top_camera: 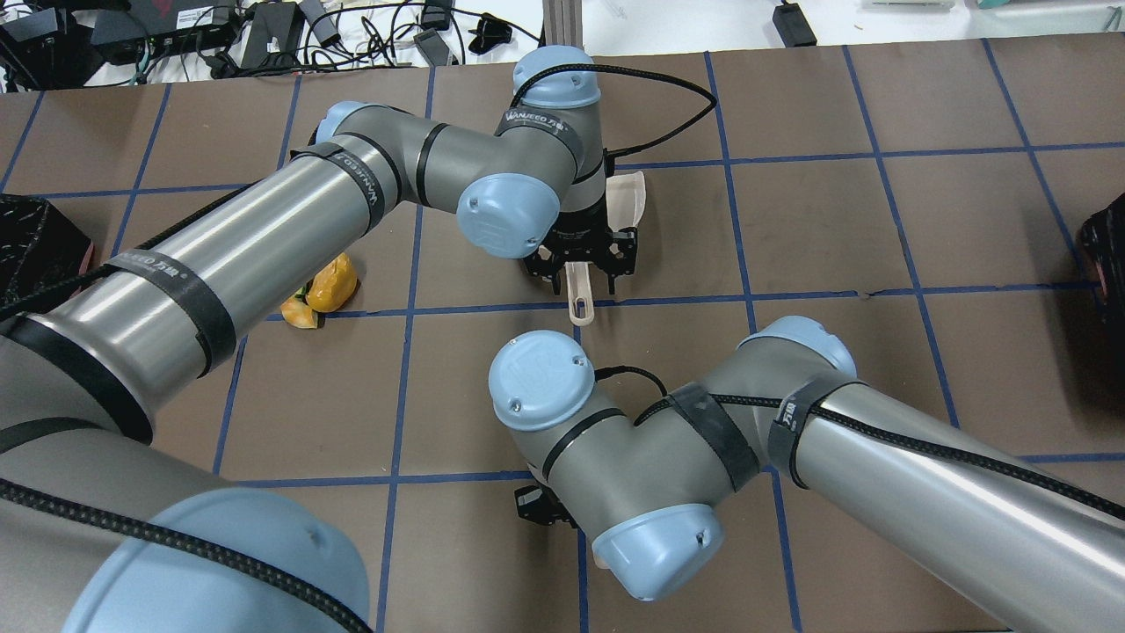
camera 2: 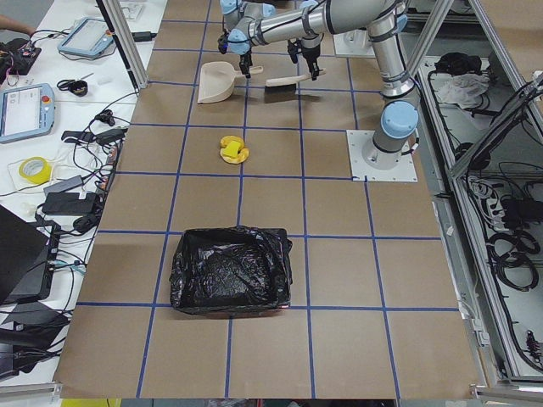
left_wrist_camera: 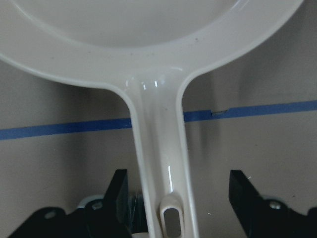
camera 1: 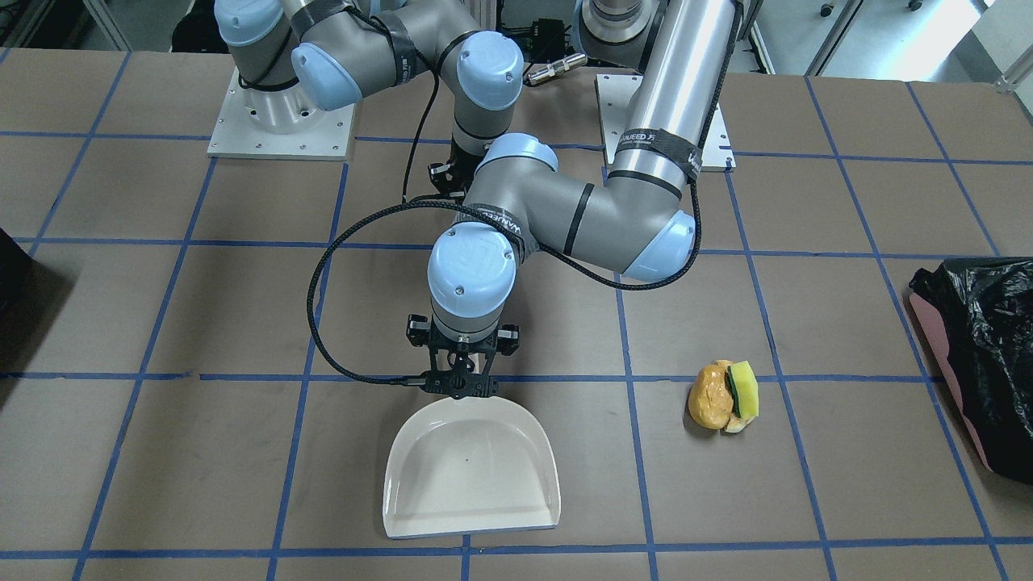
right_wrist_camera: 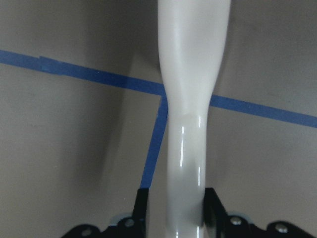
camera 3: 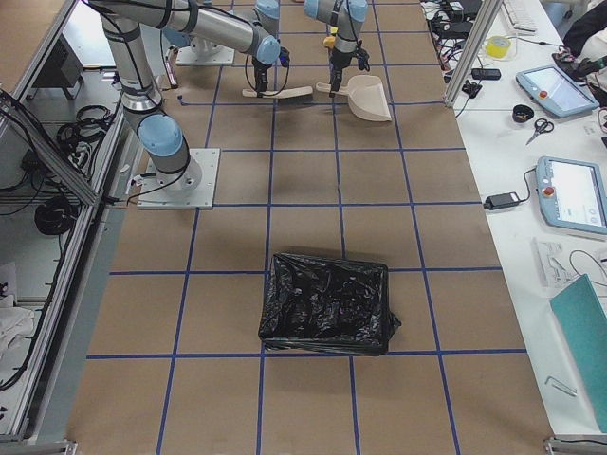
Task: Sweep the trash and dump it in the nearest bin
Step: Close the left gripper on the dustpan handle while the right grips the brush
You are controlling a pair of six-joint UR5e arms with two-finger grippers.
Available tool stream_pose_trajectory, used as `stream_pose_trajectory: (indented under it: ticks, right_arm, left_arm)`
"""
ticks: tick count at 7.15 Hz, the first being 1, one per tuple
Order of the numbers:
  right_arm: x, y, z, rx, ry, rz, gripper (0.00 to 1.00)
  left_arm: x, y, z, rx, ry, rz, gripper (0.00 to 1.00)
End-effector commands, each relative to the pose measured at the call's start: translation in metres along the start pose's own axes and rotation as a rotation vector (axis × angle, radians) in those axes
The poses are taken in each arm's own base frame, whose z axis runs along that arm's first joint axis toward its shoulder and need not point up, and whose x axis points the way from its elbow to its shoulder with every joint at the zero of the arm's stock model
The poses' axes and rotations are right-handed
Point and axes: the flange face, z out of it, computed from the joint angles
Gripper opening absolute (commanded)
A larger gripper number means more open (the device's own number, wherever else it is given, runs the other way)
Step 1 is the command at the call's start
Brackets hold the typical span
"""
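At the far left of the overhead view the bin (top_camera: pixel 35 237), lined with a black bag, is seen at the edge of the table (top_camera: pixel 835 220). The trash (top_camera: pixel 327 286), an orange and yellow clump, lies between the bin and the middle, well apart from the dustpan (camera 1: pixel 472 472). That bin is judged to be the nearest one.

Toward the middle, the left hand (left_wrist_camera: pixel 179 183) is held low over the dustpan's handle (left_wrist_camera: pixel 158 144). Its fingers (left_wrist_camera: pixel 118 191) are spread wide, one on each side and neither touching. The step in hand is taken to be the grasp of that handle. The handle is seen nearer to one finger than to the other, so the hand would best be centred before closure. Otherwise the pan may be pushed sideways across the table as the far finger comes in. A grip low on the stem (just ahead of the hanging hole) would be preferred, so that the pan's lip can be held flat on the table while it is slid toward the trash.

Nearer the bottom of the overhead view, the right hand (right_wrist_camera: pixel 173 213) is closing around a pale handle (right_wrist_camera: pixel 190 99). This is probably the handle of a brush (camera 2: pixel 281 83), as its dark bristles are shown in the left and right views. It should be held away from the dustpan until the pan is secured.
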Motion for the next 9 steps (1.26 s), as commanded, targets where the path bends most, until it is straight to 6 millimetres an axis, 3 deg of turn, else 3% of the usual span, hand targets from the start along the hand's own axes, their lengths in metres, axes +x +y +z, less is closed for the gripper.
stream_pose_trajectory:
  ticks: [1, 2, 3, 5, 6, 9]
  right_arm:
    - [-0.001, 0.005, 0.009, -0.011, 0.016, -0.004, 0.19]
    - [0.000, 0.005, 0.009, -0.010, 0.022, -0.004, 0.00]
    - [-0.001, 0.003, 0.006, -0.003, 0.020, -0.003, 0.00]
    - [-0.001, 0.002, 0.004, 0.003, 0.021, -0.015, 0.00]
    - [0.000, 0.000, 0.003, 0.006, 0.021, -0.020, 0.00]
    - [0.004, -0.005, -0.002, 0.021, 0.020, -0.022, 0.00]
  left_arm:
    - [0.000, 0.001, 0.002, -0.012, 0.001, -0.005, 0.26]
    - [0.000, 0.002, -0.001, -0.010, 0.002, -0.006, 0.00]
    - [0.000, 0.003, -0.003, -0.010, 0.002, -0.006, 0.00]
    - [0.001, 0.003, -0.025, 0.032, 0.018, -0.005, 0.00]
    - [-0.011, -0.004, -0.053, 0.078, 0.021, 0.007, 0.00]
    - [-0.093, -0.035, -0.128, 0.197, 0.040, 0.074, 0.00]
